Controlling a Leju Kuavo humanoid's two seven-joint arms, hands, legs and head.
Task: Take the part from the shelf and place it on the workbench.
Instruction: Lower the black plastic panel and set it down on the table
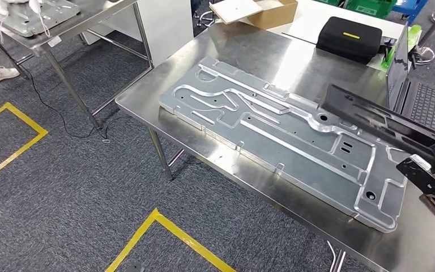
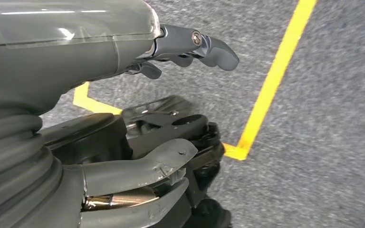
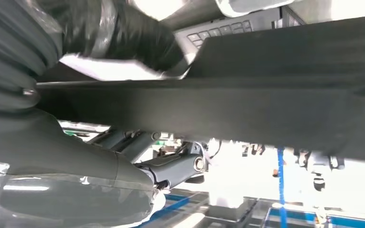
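Note:
A long black part (image 1: 376,118) hangs tilted above the right end of the steel workbench (image 1: 260,54), and my right hand (image 1: 430,173) grips it at its near end. In the right wrist view the black part (image 3: 275,102) crosses the picture, with the right hand (image 3: 100,156) clasped on it, thumb on one side and fingers on the other. A large machined aluminium plate (image 1: 272,130) lies flat on the workbench under the part. My left hand (image 2: 171,95) hangs over the carpet with its fingers apart and nothing in it.
An open laptop (image 1: 422,102) and a black case (image 1: 349,37) stand at the bench's far right, a cardboard box behind its far left corner. A second steel table (image 1: 31,25) is at the back left, a person's shoe (image 1: 0,73) beside it. Yellow tape (image 1: 164,226) marks the carpet.

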